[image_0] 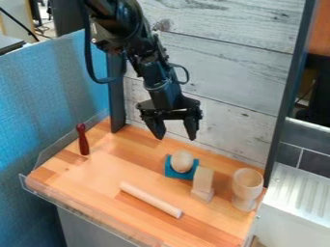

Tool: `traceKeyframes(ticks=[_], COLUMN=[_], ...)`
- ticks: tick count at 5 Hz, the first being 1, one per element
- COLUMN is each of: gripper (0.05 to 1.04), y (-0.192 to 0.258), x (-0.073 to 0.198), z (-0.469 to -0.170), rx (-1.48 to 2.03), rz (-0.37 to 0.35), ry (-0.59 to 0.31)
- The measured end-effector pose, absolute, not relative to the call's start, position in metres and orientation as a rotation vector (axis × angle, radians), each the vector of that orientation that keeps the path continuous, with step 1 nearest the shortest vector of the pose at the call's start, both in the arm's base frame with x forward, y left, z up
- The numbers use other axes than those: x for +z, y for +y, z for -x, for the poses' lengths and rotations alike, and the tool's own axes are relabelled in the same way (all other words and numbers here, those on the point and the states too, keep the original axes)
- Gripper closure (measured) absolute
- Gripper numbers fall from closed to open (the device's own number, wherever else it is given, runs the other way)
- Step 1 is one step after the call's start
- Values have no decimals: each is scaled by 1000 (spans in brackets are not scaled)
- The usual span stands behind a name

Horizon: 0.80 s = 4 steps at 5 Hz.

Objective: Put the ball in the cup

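Two angular fingers of the black gripper (175, 137) hang spread wide, gripping nothing, above the grained wood table (116, 166). Below, the smooth, round wooden ball (182, 161) sits on a blue square (172, 172). The pale wooden cup (247, 185) stands upright, rounded and footed, beyond a blocky wooden piece (203, 181). Near them lie a plain cylindrical rod (151, 199) and, well apart, a glossy red handle (83, 140).

Non-task items, wooden tabletop (90, 181) and surroundings.
We note a dark red turned piece (83, 140) towards the view's left, a pale rod (151, 199) lying flat, and a wooden block (203, 180) beside a blue holder (170, 170); we record a plank wall (226, 72) behind, a blue partition (51, 87) at left, a white ribbed panel (296, 198) at right.
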<state>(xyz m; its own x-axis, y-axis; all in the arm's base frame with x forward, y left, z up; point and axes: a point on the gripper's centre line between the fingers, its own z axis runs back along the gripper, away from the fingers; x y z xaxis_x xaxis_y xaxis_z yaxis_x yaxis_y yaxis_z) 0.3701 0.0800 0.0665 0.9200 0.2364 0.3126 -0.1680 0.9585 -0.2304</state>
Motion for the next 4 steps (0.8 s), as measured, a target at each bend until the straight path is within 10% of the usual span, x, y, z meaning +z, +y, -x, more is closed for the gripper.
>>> traceKeyframes(ticks=[4], gripper=[83], y=[82], x=[53], z=[-375], rx=[-155], rz=[185], ry=[-273])
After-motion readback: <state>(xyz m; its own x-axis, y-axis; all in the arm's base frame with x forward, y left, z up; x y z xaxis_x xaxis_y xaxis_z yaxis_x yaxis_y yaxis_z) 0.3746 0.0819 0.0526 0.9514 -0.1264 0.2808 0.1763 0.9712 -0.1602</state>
